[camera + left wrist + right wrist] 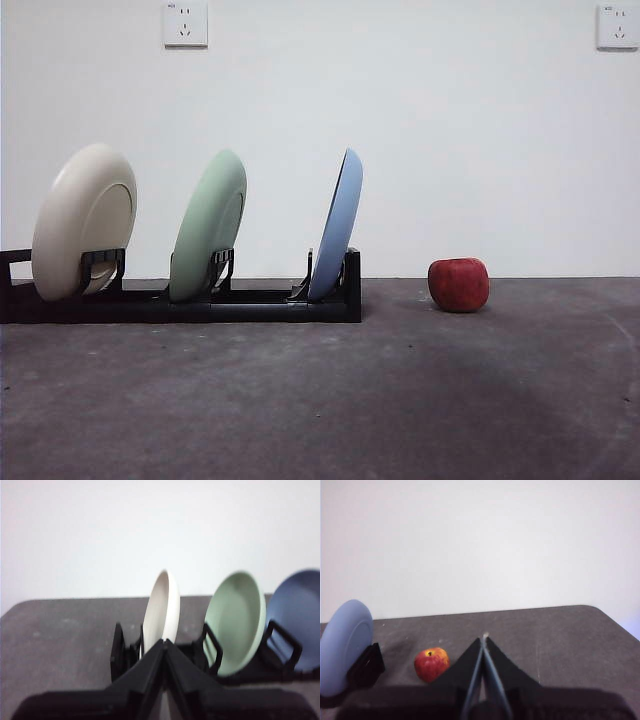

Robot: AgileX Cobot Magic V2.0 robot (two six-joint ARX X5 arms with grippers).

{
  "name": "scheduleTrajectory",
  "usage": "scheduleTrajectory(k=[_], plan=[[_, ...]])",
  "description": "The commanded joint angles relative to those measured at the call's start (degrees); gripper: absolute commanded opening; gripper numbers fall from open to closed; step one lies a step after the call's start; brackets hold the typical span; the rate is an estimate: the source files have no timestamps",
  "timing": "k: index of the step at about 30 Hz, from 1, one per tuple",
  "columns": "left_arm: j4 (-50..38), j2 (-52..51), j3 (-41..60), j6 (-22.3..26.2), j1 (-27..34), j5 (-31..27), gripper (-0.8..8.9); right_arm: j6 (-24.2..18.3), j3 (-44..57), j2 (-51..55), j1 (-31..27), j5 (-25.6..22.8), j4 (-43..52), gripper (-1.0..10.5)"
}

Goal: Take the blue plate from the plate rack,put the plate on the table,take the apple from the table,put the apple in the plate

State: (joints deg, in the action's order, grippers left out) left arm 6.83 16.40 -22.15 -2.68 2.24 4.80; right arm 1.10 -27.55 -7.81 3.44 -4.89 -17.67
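Note:
The blue plate [338, 226] stands upright in the right end slot of the black plate rack [250, 305]. It also shows in the left wrist view [297, 622] and the right wrist view [344, 645]. The red apple [459, 284] sits on the dark grey table [400, 400] to the right of the rack, also in the right wrist view [431, 663]. My left gripper [164, 642] is shut and empty, held back from the rack. My right gripper [484, 639] is shut and empty, held back from the apple. Neither arm shows in the front view.
A cream plate [85, 220] and a pale green plate [208, 226] stand in the rack's left and middle slots. A white wall with two sockets [186, 24] is behind. The table's far right corner [600, 612] shows in the right wrist view.

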Motion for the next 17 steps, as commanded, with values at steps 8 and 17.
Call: scheduleTrajectory(k=[8, 17], plan=[[7.1, 15.4, -18.1, -3.4, 0.2, 0.3, -0.05, 0.7, -20.4, -14.5, 0.0, 0.0, -19.6, 0.0], [18.0, 31.1, -33.3, -5.3, 0.1, 6.0, -0.05, 2.5, -29.7, -25.8, 0.0, 0.0, -34.2, 0.0]])
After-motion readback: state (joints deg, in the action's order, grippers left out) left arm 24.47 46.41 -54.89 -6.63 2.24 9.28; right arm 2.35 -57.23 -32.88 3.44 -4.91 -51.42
